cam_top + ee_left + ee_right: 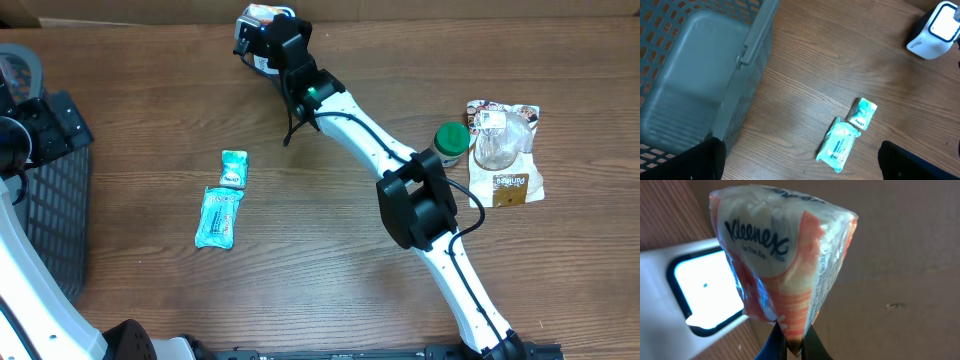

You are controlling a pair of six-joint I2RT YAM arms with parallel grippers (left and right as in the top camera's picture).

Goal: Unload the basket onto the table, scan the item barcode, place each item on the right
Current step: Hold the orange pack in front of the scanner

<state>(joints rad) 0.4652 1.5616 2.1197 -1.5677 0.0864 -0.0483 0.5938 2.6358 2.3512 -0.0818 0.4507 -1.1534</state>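
- The left fingers (705, 160) hang wide and empty beside the basket (700, 75), nine o'clock.
- At twelve o'clock the right fingers (774, 349) pinch the Kleenex pack (785, 255) by one thin edge, just before the scanner (705, 290).
- In so slight a grip the slick pack could slip or swing, spoiling the scan.

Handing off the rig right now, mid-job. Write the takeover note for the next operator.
Right end effector: shut on the Kleenex pack, pinching its lower edge and holding it at the scanner window.
Left end effector: open, empty, above the table beside the grey basket.
Done: pack lifted and presented; whether the barcode read cannot be told.
Left: confirm the scan. Probably next: two teal packets, green-lidded jar, snack bags, all on the table.
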